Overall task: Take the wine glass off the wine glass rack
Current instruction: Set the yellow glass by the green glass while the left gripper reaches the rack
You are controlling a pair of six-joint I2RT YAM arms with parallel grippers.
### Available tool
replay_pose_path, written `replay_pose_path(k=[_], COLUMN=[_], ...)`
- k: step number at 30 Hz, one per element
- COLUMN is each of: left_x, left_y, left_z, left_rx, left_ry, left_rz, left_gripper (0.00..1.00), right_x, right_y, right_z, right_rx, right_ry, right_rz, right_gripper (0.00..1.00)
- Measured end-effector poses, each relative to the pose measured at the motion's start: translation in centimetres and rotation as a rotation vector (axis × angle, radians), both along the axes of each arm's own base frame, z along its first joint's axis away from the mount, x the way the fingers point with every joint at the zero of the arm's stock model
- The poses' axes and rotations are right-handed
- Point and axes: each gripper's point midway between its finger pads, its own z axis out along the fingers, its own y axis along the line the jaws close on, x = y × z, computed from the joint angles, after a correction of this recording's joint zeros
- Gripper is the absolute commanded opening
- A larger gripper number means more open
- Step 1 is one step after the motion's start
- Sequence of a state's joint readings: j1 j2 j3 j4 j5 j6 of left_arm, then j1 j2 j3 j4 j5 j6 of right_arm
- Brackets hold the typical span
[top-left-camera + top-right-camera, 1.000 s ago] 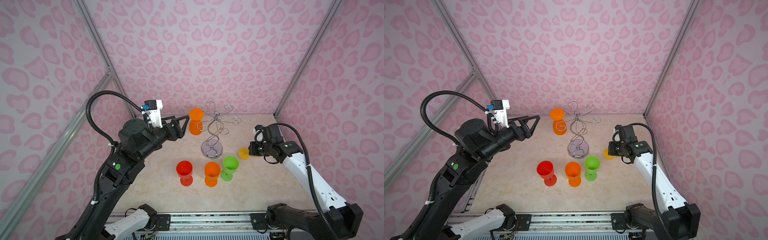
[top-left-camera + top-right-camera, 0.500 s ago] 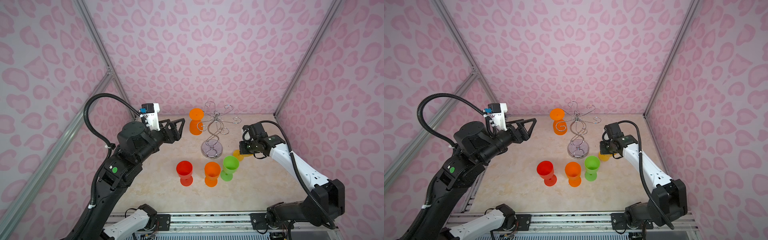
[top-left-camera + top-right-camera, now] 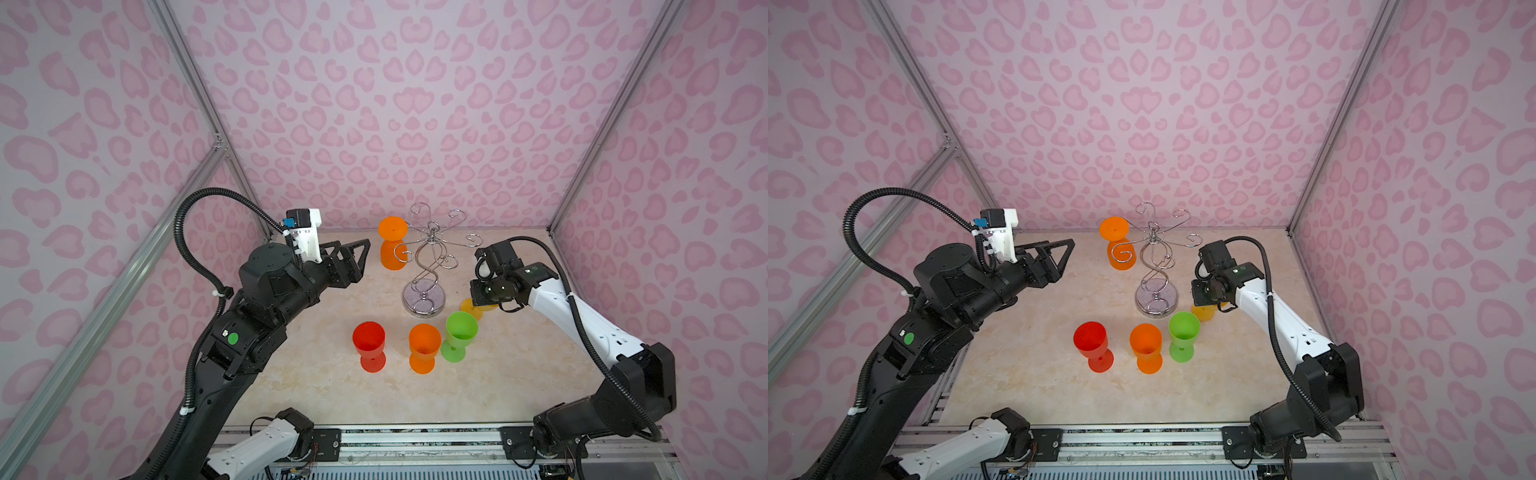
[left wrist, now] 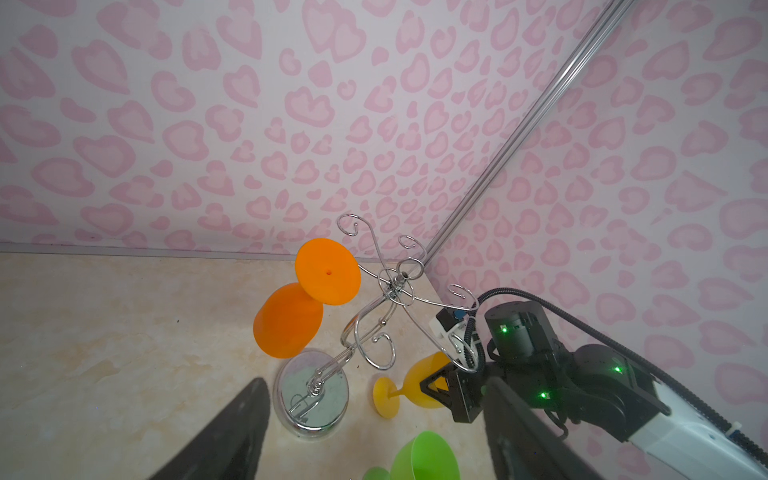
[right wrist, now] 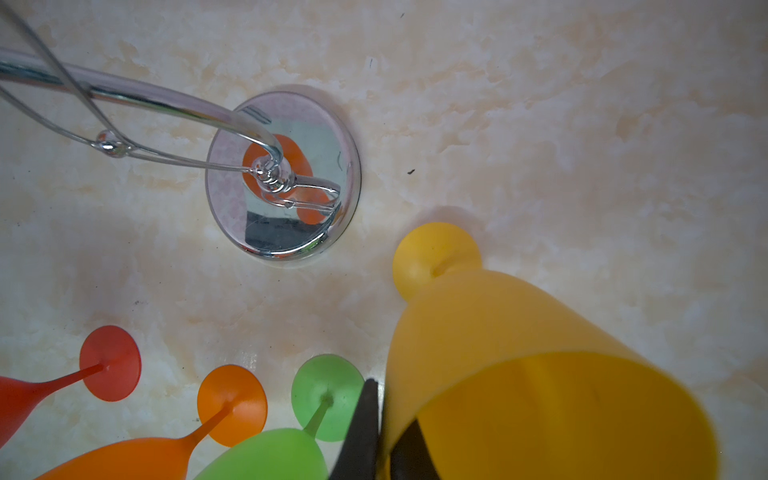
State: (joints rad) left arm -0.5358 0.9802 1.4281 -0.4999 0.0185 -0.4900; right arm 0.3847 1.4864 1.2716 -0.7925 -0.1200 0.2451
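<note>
Orange wine glass (image 3: 392,249) hangs inverted on upright chrome rack (image 3: 434,297).

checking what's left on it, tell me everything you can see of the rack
The rack is shiny chrome wire: round mirror-like base, twisted S-shaped stem, curled arms at the top. It stands upright on the table, toward the back. One orange glass hangs upside down from an arm; the other arms are bare. The yellow glass near the base is clear of it.
</note>
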Motion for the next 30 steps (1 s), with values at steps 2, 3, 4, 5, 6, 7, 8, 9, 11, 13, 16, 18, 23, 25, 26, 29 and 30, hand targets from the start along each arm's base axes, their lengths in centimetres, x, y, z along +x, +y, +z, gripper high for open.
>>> replay_pose_path(k=[2, 3, 4, 5, 6, 7, 8, 9, 11, 13, 16, 18, 23, 25, 26, 29, 30], left_x=[-0.1, -0.1, -0.1, -0.1, -0.2, -0.2, -0.3, -0.3, -0.4, -0.3, -0.3, -0.2, 0.4, 0.4, 0.5, 0.7, 0.8], left_y=[0.1, 0.1, 0.1, 0.2, 0.2, 0.3, 0.4, 0.4, 0.5, 0.6, 0.6, 0.6, 1.2, 1.4, 1.5, 2.0, 2.1], left_z=[-0.1, -0.1, -0.2, -0.3, -0.3, -0.3, -0.4, -0.4, -0.5, -0.5, -0.7, -0.9, -2.1, -2.2, -2.2, -2.9, -3.0], left_rx=[0.001, 0.0, 0.001, 0.001, 0.001, 0.001, 0.001, 0.001, 0.001, 0.002, 0.002, 0.001, 0.019, 0.021, 0.018, 0.015, 0.011], left_ry=[0.001, 0.002, 0.001, 0.002, 0.002, 0.002, 0.001, 0.001, 0.002, 0.002, 0.006, 0.013, 0.031, 0.032, 0.029, 0.043, 0.049], left_rz=[0.001, 0.002, 0.002, 0.003, 0.004, 0.005, 0.007, 0.008, 0.01, 0.013, 0.015, 0.022, 0.061, 0.074, 0.082, 0.102, 0.109], left_gripper=[0.82, 0.82, 0.82, 0.82, 0.82, 0.82, 0.82, 0.82, 0.82, 0.83, 0.88, 0.93, 0.98, 1.0, 1.0, 1.0, 1.0], right_x=[0.0, 0.0, -0.1, -0.1, 0.0, 0.0, 0.0, 0.0, 0.1, 0.0, -0.1, -0.2, -0.6, -0.7, -0.8, -1.1, -1.3], right_y=[0.1, 0.1, 0.2, 0.2, 0.3, 0.3, 0.4, 0.4, 0.4, 0.5, 0.4, 0.4, 0.2, 0.1, 0.1, -0.1, -0.2], right_z=[0.1, 0.1, 0.2, 0.2, 0.3, 0.4, 0.5, 0.6, 0.8, 1.1, 1.8, 2.3, 3.5, 4.2, 4.5, 5.2, 5.4], right_rx=[-0.001, -0.001, -0.002, -0.002, -0.001, -0.001, -0.001, -0.003, -0.008, -0.005, -0.001, 0.002, 0.015, 0.022, 0.028, 0.038, 0.044], right_ry=[0.001, 0.001, 0.003, 0.003, 0.001, -0.001, -0.002, -0.003, -0.009, -0.017, -0.029, -0.041, -0.071, -0.087, -0.095, -0.117, -0.124], right_rz=[0.004, 0.006, 0.008, 0.009, 0.01, 0.01, 0.012, 0.013, 0.012, 0.013, 0.014, 0.012, 0.011, 0.01, 0.005, 0.002, -0.002], right_gripper=[0.13, 0.14, 0.15, 0.16, 0.17, 0.18, 0.19, 0.2, 0.23, 0.26, 0.29, 0.3, 0.32, 0.33, 0.33, 0.34, 0.33])
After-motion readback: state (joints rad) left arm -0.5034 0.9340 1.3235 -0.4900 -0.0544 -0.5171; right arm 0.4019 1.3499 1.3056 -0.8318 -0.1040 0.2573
